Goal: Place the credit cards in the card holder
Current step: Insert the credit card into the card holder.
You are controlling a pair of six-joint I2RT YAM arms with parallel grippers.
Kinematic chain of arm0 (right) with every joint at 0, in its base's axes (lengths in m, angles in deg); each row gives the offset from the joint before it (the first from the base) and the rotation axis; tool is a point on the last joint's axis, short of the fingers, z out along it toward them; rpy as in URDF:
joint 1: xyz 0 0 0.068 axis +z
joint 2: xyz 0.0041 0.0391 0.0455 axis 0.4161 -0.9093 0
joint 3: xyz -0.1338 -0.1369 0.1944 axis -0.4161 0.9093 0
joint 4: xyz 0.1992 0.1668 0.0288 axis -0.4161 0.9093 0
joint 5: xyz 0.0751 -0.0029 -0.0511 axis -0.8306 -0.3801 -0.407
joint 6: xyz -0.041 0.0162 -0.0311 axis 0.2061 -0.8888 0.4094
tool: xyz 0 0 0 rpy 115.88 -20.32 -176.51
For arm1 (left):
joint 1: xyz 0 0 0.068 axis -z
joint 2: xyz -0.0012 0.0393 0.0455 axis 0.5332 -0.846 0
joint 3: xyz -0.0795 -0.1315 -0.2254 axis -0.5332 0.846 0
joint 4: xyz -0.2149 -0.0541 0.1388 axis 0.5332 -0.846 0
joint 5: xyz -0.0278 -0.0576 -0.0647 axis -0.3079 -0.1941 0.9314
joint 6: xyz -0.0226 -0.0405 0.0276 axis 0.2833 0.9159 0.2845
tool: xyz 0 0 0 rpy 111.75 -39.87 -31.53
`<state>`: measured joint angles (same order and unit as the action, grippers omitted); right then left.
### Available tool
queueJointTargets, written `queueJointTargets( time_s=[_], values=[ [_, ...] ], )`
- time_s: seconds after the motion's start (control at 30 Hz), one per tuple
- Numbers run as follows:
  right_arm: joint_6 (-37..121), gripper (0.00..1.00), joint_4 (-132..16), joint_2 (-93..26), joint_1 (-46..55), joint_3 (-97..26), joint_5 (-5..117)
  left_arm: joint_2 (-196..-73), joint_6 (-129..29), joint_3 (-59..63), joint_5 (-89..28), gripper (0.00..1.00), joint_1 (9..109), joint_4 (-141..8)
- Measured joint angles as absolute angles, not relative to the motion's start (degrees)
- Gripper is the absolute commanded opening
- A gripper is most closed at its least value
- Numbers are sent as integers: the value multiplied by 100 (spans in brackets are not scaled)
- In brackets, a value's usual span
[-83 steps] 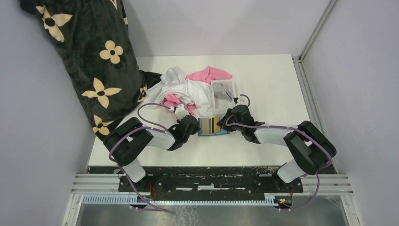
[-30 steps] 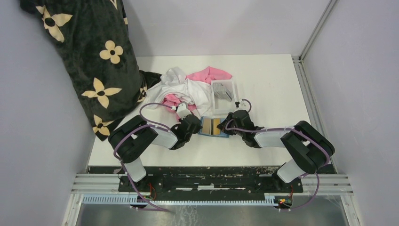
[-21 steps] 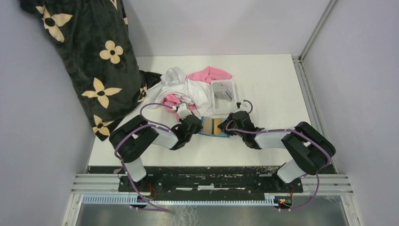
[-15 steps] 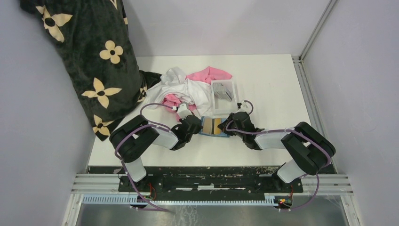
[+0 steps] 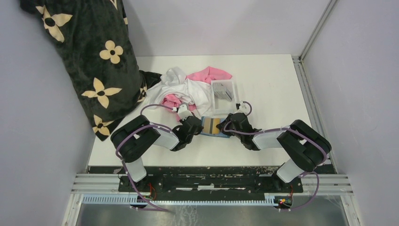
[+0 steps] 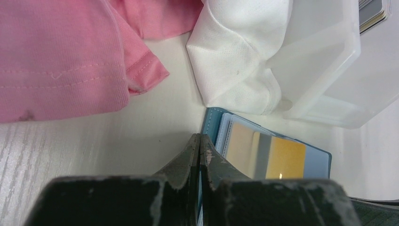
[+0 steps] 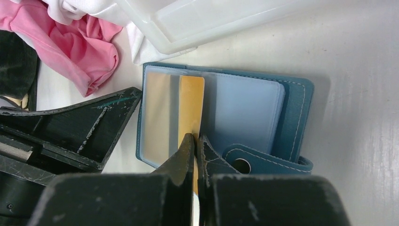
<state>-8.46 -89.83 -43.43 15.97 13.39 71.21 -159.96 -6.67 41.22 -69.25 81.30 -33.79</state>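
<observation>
White tabletop [image 5: 273,80] is seen from above; black flowered blanket [image 5: 89,56] is draped at left rear. Pink and white clothes [image 5: 188,87] are heaped in middle. Clear tray [image 5: 231,86] with grey cards [image 5: 221,90] is placed just beside clothes. Card holder [image 7: 291,108] is laid open near tray, its edge pinched by closed left end effector [image 6: 199,141]. Gold card [image 7: 191,103], partly covered by frosted sleeve, is gripped by closed right end effector [image 7: 194,139].

I am seeing no readable text, number or brand anywhere; the gold card [image 7: 191,103] and the card holder [image 7: 294,113] are showing plain faces.
</observation>
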Motion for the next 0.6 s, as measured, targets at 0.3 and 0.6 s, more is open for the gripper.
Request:
queueJointTargets(
  time_s=[0.3,0.6],
  values=[
    [-693,43,-8328,-4407,1896,945,7322,-16009,-580,4129,-6957,7,8316,-3357],
    [-381,56,-7340,-4348,2163,412,7700,-15885,-534,4267,-6852,7,8386,-3339]
  ],
)
